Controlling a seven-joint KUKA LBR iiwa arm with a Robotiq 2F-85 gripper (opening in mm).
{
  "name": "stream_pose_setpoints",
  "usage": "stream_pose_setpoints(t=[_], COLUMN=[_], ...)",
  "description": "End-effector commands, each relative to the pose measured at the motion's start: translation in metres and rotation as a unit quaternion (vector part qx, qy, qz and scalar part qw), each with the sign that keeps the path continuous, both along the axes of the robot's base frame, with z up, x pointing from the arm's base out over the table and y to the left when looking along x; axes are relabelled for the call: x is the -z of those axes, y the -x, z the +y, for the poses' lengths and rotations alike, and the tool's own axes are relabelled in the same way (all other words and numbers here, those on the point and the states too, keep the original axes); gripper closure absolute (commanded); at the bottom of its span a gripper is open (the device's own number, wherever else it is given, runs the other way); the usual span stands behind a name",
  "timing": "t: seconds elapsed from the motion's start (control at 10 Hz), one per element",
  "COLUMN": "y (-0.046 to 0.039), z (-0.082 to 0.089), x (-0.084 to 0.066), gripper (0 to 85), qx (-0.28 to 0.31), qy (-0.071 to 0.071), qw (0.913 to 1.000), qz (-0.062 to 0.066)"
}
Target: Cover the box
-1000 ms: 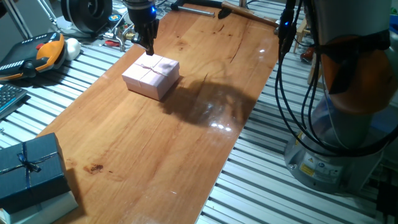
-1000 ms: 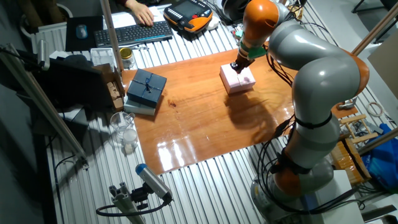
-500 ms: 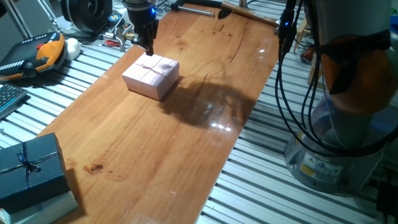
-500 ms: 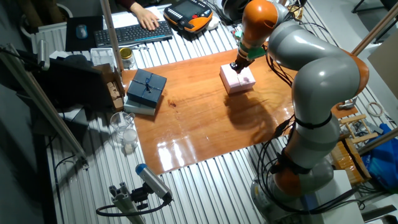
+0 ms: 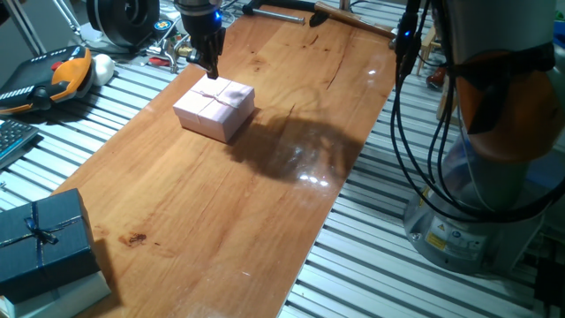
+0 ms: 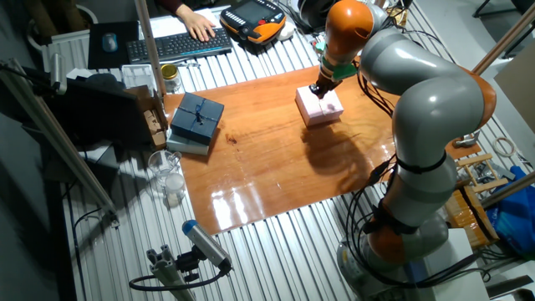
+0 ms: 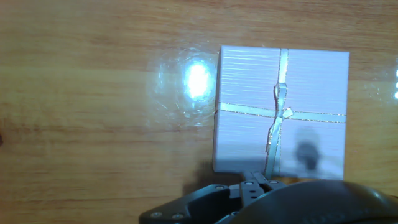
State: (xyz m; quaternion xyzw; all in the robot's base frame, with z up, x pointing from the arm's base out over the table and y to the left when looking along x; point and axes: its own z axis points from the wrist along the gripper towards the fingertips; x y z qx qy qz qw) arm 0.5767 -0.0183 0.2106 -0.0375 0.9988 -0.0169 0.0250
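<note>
The box (image 5: pixel 222 124) stands at the far left of the wooden table (image 5: pixel 265 203), pale pink, with a flat pink lid (image 5: pixel 214 97) bearing a string cross on top of it, so its inside is hidden. My gripper (image 5: pixel 211 70) hangs just over the lid's far edge, fingers together, shut. From the other fixed view the gripper (image 6: pixel 317 90) hovers above the box (image 6: pixel 319 109) at its back edge. The hand view looks straight down on the lid (image 7: pixel 249 93), and the gripper (image 7: pixel 255 182) shows at its near edge where the string ends. It does not pinch the string.
A dark blue ribboned box (image 5: pixel 40 238) sits at the table's near left corner (image 6: pixel 196 117). An orange teach pendant (image 5: pixel 62 75), a keyboard (image 6: pixel 180 43) with a person's hand (image 6: pixel 194 21) and a glass jar (image 6: pixel 167 176) lie off the table. Cables (image 5: pixel 415 132) hang at the right edge.
</note>
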Motion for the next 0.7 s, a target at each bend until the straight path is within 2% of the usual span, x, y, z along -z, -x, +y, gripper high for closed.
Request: stream_pose_setpoints(t=[0.0,0.6], y=[0.0002,0.0004], z=[0.0001,0.0014], x=[0.0000,0.0003], gripper=[85.0,85.0], qx=[0.000,0.002], qy=[0.000,0.002], qw=[1.0000,1.0000], qz=[0.000,0.000])
